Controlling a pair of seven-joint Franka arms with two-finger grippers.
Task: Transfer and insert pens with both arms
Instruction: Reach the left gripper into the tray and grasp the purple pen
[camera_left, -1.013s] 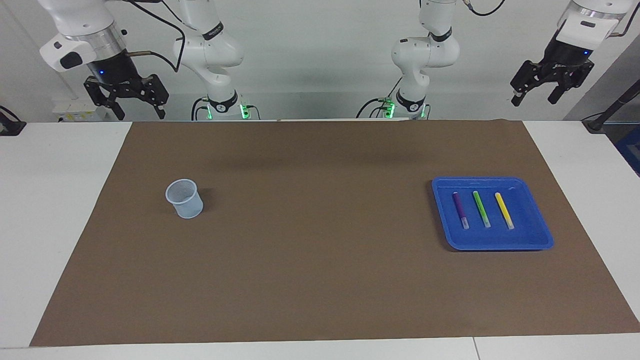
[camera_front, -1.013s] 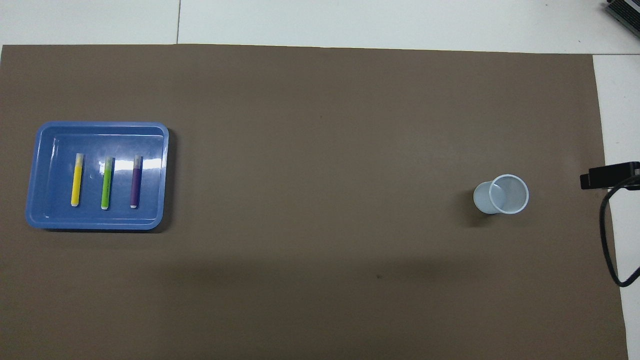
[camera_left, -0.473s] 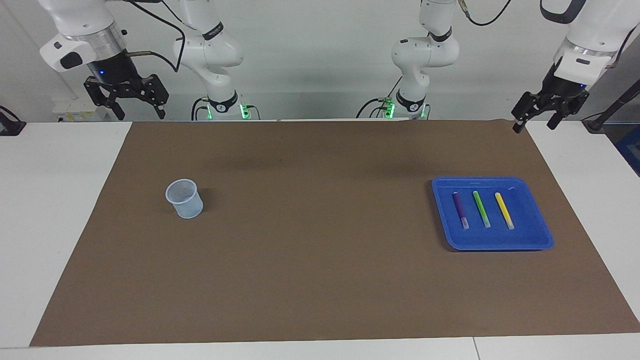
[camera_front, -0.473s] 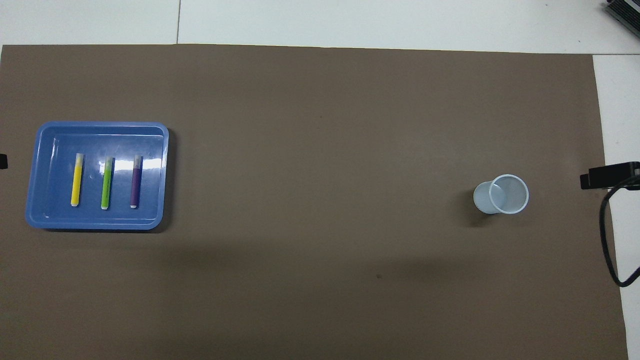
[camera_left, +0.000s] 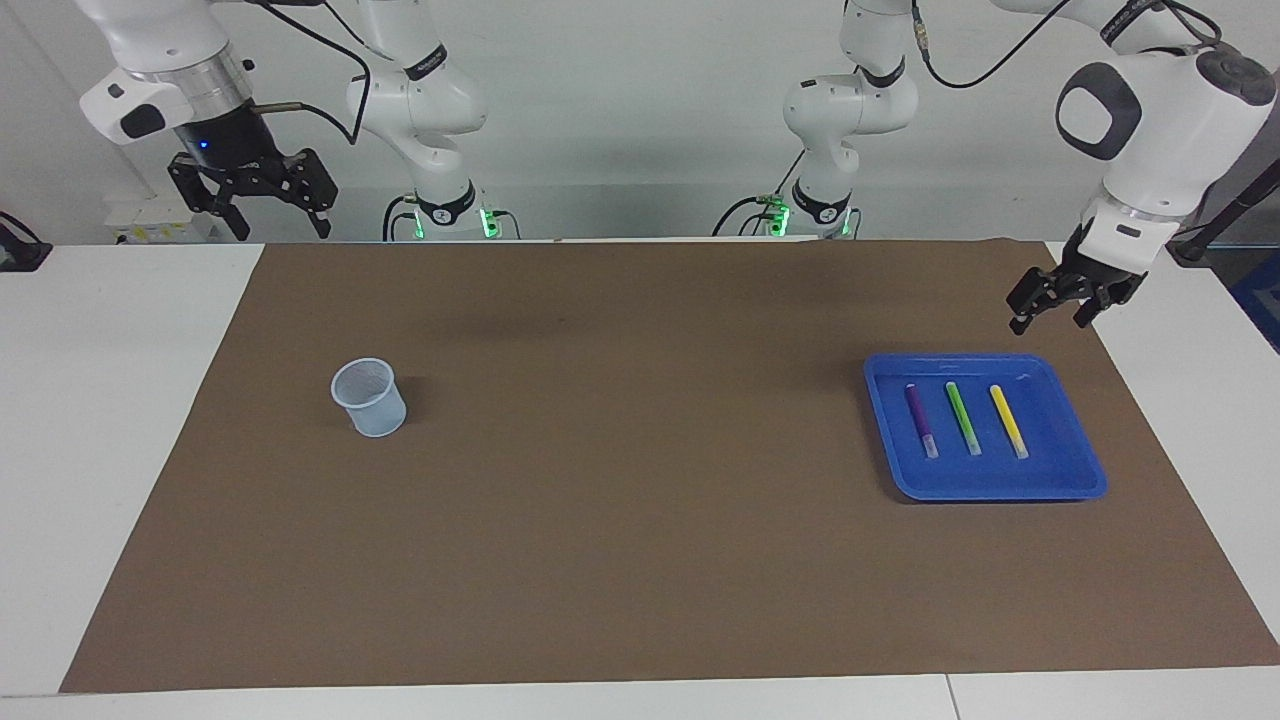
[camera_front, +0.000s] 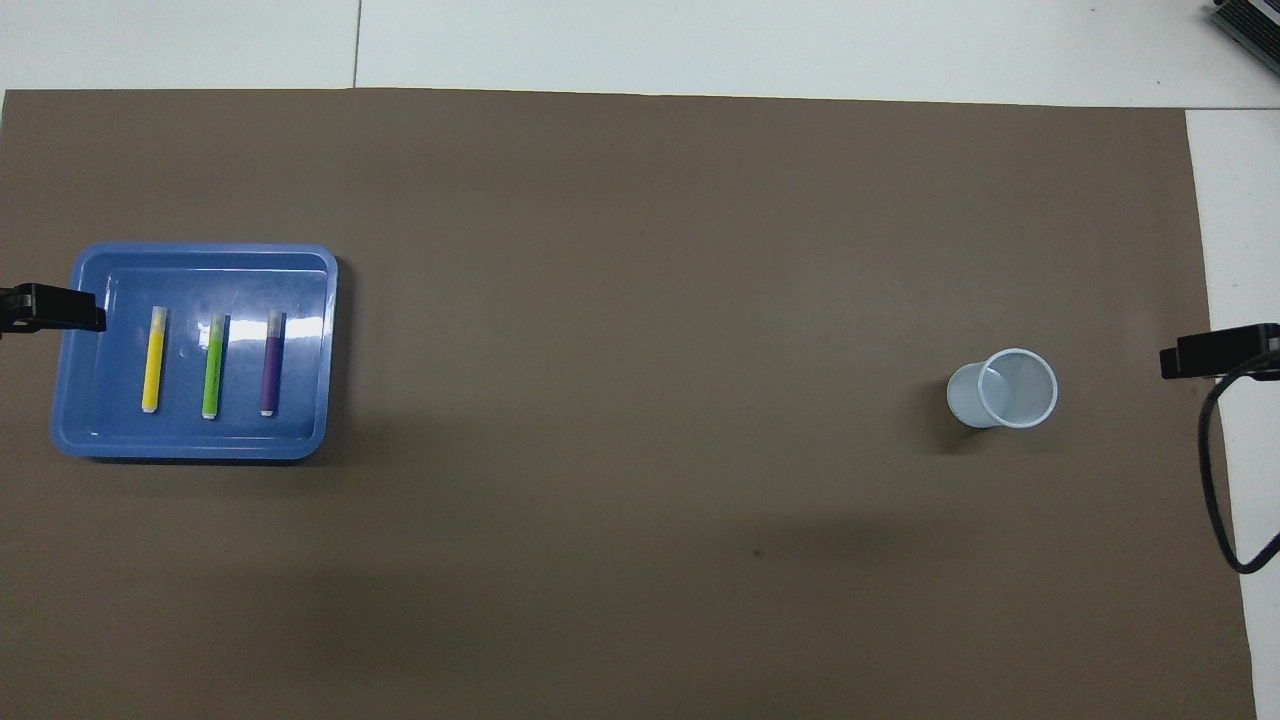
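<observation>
The left pincer (camera_left: 1047, 308) has been brought down and inward over the last second, from high at the left arm's end of the counter to a still high hover just beside the blue tray (camera_left: 1085, 470), at its outer end. In the overhead view only its tip shows, overlapping the tray's rim at the edge of the picture. Its fingers are seen spread apart and nothing is held. The right pincer (camera_left: 252, 190) has not been moved; it waits raised over the right arm's end of the counter, fingers apart, empty.

This is read as the opening approach: a first pick from the tray is being set up, and no pen has been lifted yet. All transfers and insertions are judged still to be done.

Three pens are laid in the tray, side by side, roughly parallel and apart from one another: the purple pen (camera_left: 920, 420), the green pen (camera_left: 963, 418) and the yellow pen (camera_left: 1008, 421). Each is slim and short, with a pale cap end pointing away from the robots. The yellow pen lies closest to the left pincer's side of the tray, so it is judged the likeliest first target.

The pale cup (camera_left: 370, 398) stands upright and empty on the brown mat (camera_left: 640, 560), well apart from the tray, toward the right arm's end.
</observation>
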